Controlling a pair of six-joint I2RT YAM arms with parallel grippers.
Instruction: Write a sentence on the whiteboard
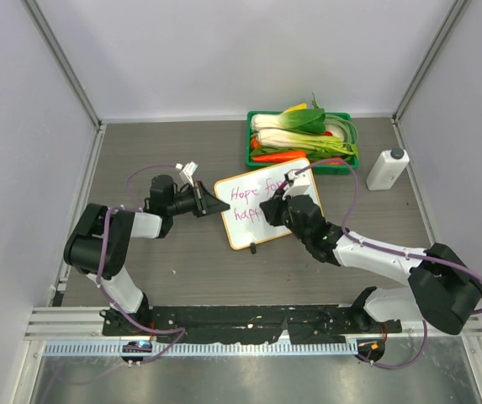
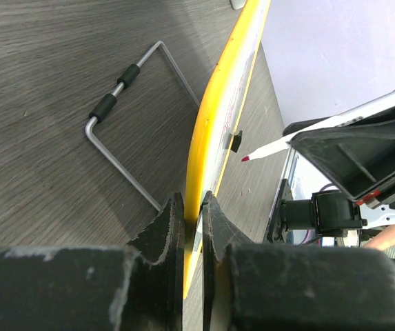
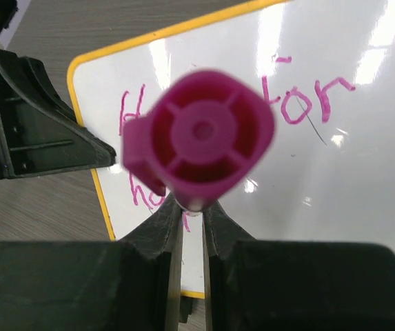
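In the right wrist view the blurred magenta end of the marker [image 3: 200,138] covers the middle of the sentence [image 3: 307,103] (only "H" and "or" read clearly), and the whiteboard [image 3: 362,193] runs off the right edge. From above, the right gripper [image 1: 272,206] hides the second line's end.

The orange-rimmed whiteboard [image 1: 245,234] rests skewed on the table [image 1: 182,261], its pink sentence [image 1: 253,192] reading "Hope for" above a half-hidden line.

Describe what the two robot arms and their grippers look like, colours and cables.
Both look alike: the left arm and right arm have bulky black joints joined by white links, with a thin purple cable looping along each. The left gripper and right gripper are matte black with tapered fingers, the left one's body lightly scuffed.
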